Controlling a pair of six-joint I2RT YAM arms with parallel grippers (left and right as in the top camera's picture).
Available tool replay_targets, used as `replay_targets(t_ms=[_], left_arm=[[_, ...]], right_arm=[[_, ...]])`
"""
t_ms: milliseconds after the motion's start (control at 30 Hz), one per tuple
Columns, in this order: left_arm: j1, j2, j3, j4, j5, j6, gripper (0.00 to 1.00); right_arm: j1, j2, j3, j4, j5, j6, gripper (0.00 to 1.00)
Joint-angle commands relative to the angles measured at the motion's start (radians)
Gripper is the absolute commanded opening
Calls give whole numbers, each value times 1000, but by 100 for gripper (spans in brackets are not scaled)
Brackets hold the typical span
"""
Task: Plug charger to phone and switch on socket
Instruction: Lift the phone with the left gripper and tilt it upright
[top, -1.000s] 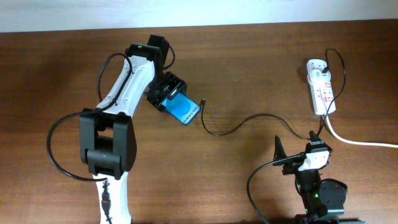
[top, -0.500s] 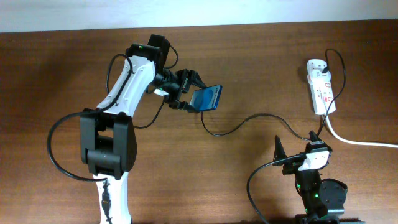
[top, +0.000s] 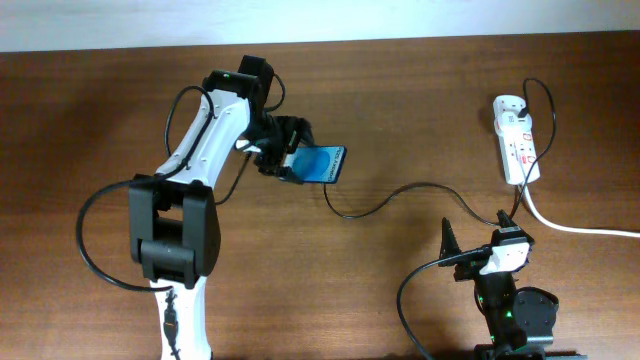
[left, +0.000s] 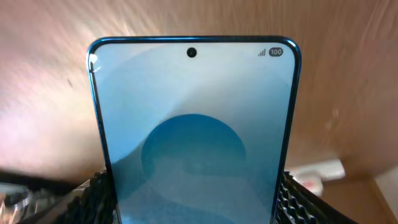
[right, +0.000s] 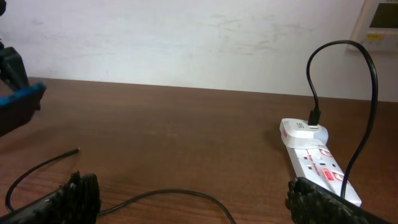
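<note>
My left gripper (top: 287, 160) is shut on the phone (top: 322, 163) and holds it lifted above the table, its blue screen tilted up; the screen fills the left wrist view (left: 193, 137). The thin black charger cable (top: 400, 193) runs across the table from the white socket strip (top: 518, 140) to a free plug tip (top: 326, 163) just under the phone. In the right wrist view the cable (right: 168, 194) lies between my fingers and its tip (right: 76, 150) rests on the wood. My right gripper (top: 480, 232) is open and empty at the front right.
The socket (right: 317, 162) sits at the far right with the charger's adapter plugged in at its far end. Its thick white cord (top: 580, 228) runs off the right edge. A white wall backs the table.
My left gripper lifted the phone off the table, swung it to the right, then drew it slightly back left and turned the screen upward. The right arm has not moved.
</note>
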Motion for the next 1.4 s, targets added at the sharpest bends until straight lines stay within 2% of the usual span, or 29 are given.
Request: replay_targets(t_ms=[0,67,200,300,367,433,500,567,633,700,767,800,867,933,1033,1100,1167,1200,1267,1367], left_arm=[[-18,0,25,-2,-209,61,0],[-24,0,25,-3,-270,140,0],[-24,0,25,14,-363,559,0],[-24,0,25,14,-393,802,0],[-24,0,25,13,-352,940,0],[-24,-1,26,13,-340,1028,0],[-24,-1,40,2,-340,1036,0],[-24,-2,141,-59,-340,1038,0],[-24,-2,278,-134,-340,964,0],[-24,-2,357,-177,-339,797,0],[-24,-2,381,-188,-261,654,0],[-24,-2,381,-197,-190,517,0],[-29,-2,381,-196,-151,373,0],[-47,-2,381,-196,-130,288,0],[-72,-2,381,-200,-123,149,0],[-85,-2,381,-199,-161,80,0],[-108,-2,381,-200,-259,-2,0],[-129,-2,381,-200,-320,-50,0],[-168,0,380,-200,-419,-117,0],[-238,0,380,-196,-535,-146,0]], right_arm=[[6,-6,-6,-5,2,11,99],[6,-6,-6,-5,2,11,99],[6,-6,-6,-5,2,11,99],[6,-6,-6,-5,2,11,98],[6,-6,-6,-3,-29,32,99],[5,-6,-6,34,-109,230,98],[5,-6,-3,41,-140,322,99],[4,-5,48,40,-180,379,98],[4,32,108,40,-194,379,99],[5,165,208,40,-241,378,99],[4,359,335,32,-321,378,98],[4,505,442,6,-400,378,99],[5,747,625,-48,-598,378,99],[5,941,750,-53,-801,378,98],[5,1199,793,37,-869,391,98],[6,1310,793,113,-871,533,98],[42,1394,793,195,-774,677,99],[78,1416,793,197,-703,735,91],[158,1438,793,198,-566,844,86],[262,1439,793,208,-429,880,85]])
